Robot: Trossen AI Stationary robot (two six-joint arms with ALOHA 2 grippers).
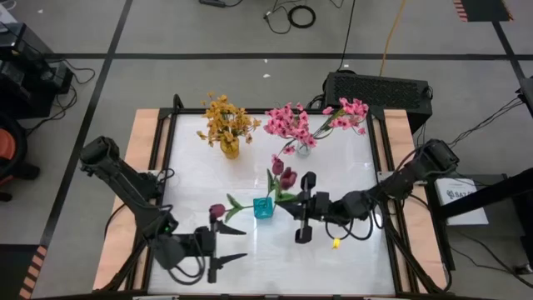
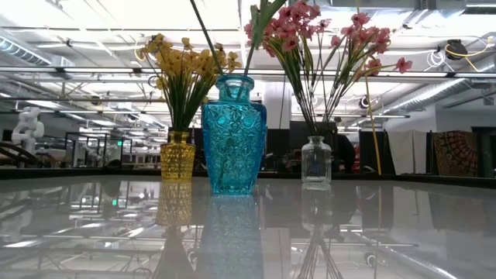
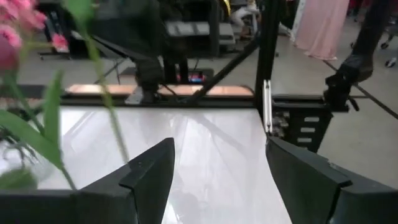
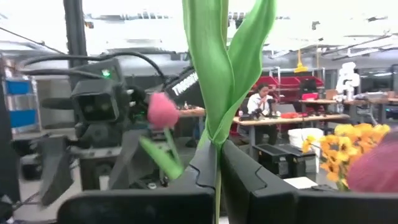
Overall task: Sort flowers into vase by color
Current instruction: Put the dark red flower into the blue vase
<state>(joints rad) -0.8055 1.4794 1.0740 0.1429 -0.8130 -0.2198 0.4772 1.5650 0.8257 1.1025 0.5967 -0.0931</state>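
Right gripper (image 1: 302, 208): by the blue vase, fingers squeezed on a green stem (image 4: 217, 149) of a maroon bud.
Left gripper (image 1: 218, 247): near the front edge of the table, fingers (image 3: 152, 171) spread apart, holding nothing.
Blue vase (image 1: 264, 207): in the middle of the table (image 1: 350, 162), with maroon buds (image 1: 283, 172) standing up in it.
One more maroon bud (image 1: 217, 210): sticks out just left of the blue vase, close to the left gripper.
Yellow vase (image 1: 230, 149): at the back left, full of yellow flowers (image 1: 226, 119).
Clear vase (image 1: 303, 148): at the back right, full of pink flowers (image 1: 310, 119).
Small yellow bit (image 1: 336, 243): hangs from the right arm's cable.
Person (image 4: 260, 100): sits at a desk far off in the room.
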